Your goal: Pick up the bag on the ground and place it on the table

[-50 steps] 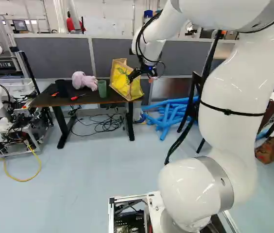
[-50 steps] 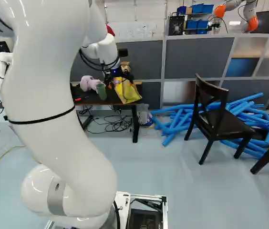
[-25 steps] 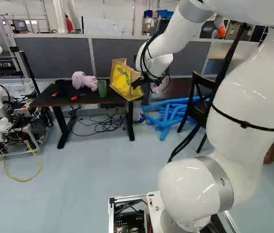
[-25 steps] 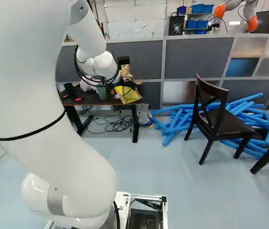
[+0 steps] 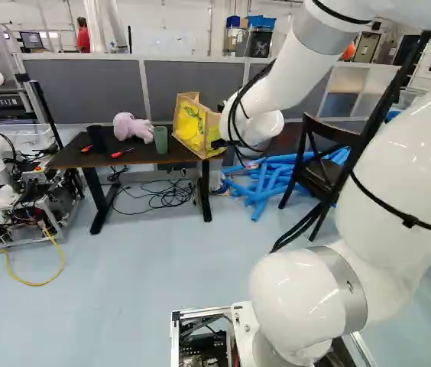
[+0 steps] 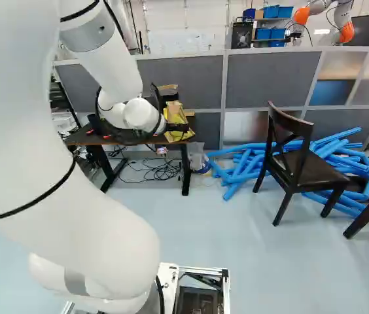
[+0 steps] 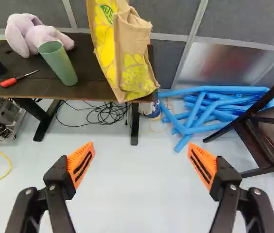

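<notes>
My tool (image 6: pixel 178 127) has its fingers wide apart. Ahead of it, the yellow bag (image 7: pixel 136 68) sits at one end of the bench (image 7: pixel 86 93), the green cup (image 7: pixel 59 63) between it and the plush toy (image 7: pixel 32 36).

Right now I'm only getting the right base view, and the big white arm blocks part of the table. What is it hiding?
Observer: From the left base view, a pale purple plush toy and a green cup are on the table.

Operator: Cute! And is that claw thing actually holding the yellow bag?

Observer: No. The wrist view shows the gripper open, its orange pads wide apart, and the bag ahead of them, not gripped.
</notes>
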